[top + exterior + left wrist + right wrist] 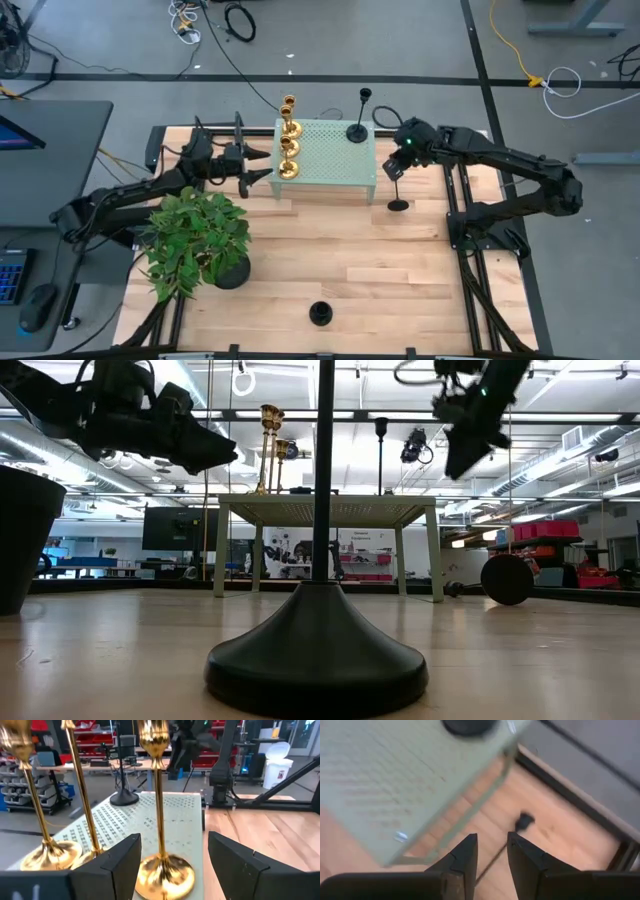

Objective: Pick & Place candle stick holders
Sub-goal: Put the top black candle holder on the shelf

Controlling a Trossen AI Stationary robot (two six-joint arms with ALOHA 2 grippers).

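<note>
Left gripper [262, 165], jaws released, is sitting w/ nearest gold holder [162, 870] on stand [330, 160] mid-frame; right gripper [393, 168], slightly parted, is hovering over black holder [398, 205], needing descent.

The left half of the perforated stand [325, 152] is crowded by three gold holders [288, 150]; its middle is left bare. A wide stretch of desk [350, 260] lies open between the potted plant [195, 240] and a black holder [320, 314] near the front edge.
</note>
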